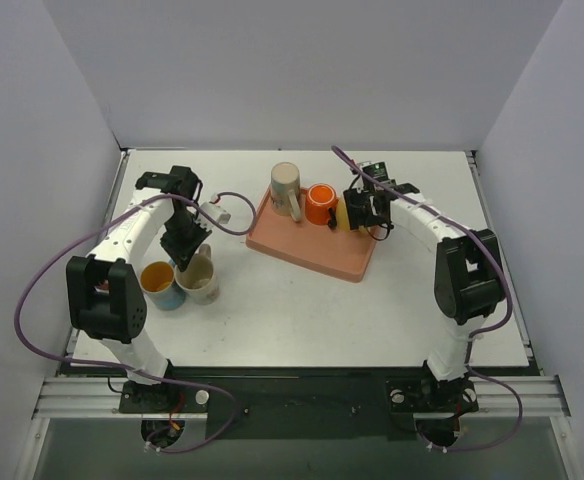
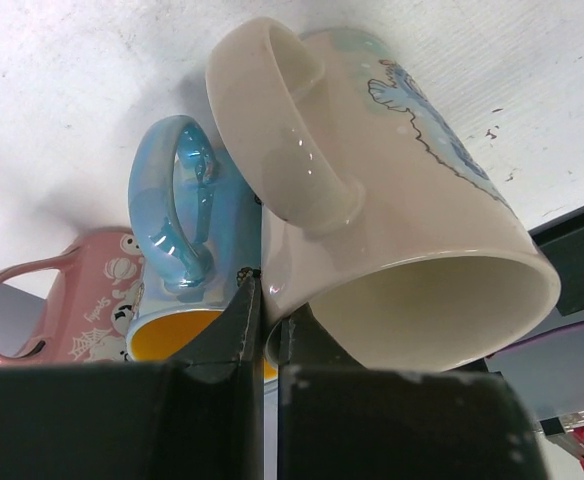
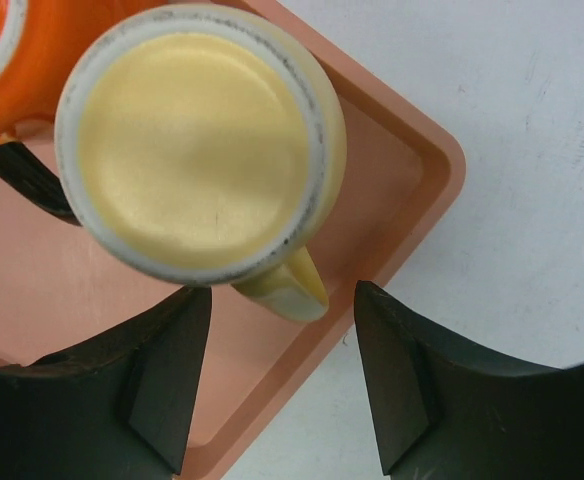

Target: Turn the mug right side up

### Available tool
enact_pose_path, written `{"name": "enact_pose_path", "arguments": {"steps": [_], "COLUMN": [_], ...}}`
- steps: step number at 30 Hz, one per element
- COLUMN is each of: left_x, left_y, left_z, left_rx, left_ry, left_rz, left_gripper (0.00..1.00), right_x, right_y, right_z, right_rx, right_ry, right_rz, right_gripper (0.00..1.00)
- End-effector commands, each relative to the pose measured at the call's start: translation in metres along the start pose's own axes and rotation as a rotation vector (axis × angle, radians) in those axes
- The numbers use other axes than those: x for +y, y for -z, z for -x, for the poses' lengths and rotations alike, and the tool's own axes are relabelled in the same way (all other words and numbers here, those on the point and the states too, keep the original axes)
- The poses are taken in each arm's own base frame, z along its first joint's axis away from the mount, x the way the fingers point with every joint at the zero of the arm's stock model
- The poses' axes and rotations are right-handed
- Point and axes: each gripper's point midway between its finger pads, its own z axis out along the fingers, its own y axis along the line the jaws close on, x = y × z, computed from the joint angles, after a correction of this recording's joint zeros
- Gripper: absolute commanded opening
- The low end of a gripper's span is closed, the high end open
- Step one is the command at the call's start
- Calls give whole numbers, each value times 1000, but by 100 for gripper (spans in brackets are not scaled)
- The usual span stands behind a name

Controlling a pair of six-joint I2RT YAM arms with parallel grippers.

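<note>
An upside-down yellow mug (image 3: 197, 140) stands base up in the pink tray (image 3: 422, 170), its handle (image 3: 287, 285) pointing between my right gripper's (image 3: 282, 300) open jaws. In the top view that gripper (image 1: 360, 212) hovers over the yellow mug (image 1: 344, 214). My left gripper (image 2: 262, 300) is shut on the rim of a cream mug (image 2: 412, 230) with a blue cartoon figure, one finger inside and one outside, mouth toward the camera. In the top view the left gripper (image 1: 192, 252) holds the cream mug (image 1: 202, 284) beside a blue mug (image 1: 160, 284).
The tray (image 1: 312, 250) also holds an orange mug (image 1: 320, 203) and a tall cream mug (image 1: 286, 188). A blue mug with a yellow inside (image 2: 187, 230) and a pink mug (image 2: 82, 310) stand to the left of the held mug. A small white object (image 1: 215, 211) lies near the left arm.
</note>
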Motion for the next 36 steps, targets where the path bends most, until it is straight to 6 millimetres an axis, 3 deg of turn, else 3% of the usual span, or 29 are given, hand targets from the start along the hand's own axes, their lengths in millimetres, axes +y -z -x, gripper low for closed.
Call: {"name": "enact_pose_path", "arguments": {"steps": [1,2,5,9,14,18,21,24,27,31,34,35,36], "left_x": [-4,-4,0,-1,-5,-16,-31,-38,-49,-85,-112,-124,-126], "left_y": [3,2,11,37,68,91,121,155,183,222,238,217,243], "left_z": [-15,-16,-8,7,21,36,47,54,54,51,43,47,44], "left_rx": [51,54,11,-73,-183,-312,-469,-643,-820,-1096,-1237,-1239,-1331], "left_ry": [-62,-64,-67,-83,-113,-164,-237,-355,-472,-721,-975,-1043,-1113], "left_rz": [-15,-15,2,8,10,15,43,154,260,395,589,587,766], "left_gripper": [8,11,35,44,46,47,47,49,60,76,80,83,85], "right_x": [-3,-3,-3,-4,-5,-3,2,9,21,29,44,53,64], "right_y": [-2,-4,-9,-13,3,29,60,74,89,120,158,163,183], "right_z": [11,10,14,9,5,9,24,20,16,17,24,21,24], "right_rx": [2,5,7,24,11,-54,-148,-182,-199,-277,-360,-359,-399], "right_ry": [23,23,18,5,25,-29,-88,-187,-275,-377,-416,-434,-421], "right_rz": [-1,1,6,34,36,38,72,105,171,234,325,368,415], "right_gripper": [52,50,46,20,1,0,0,0,0,0,0,0,0]}}
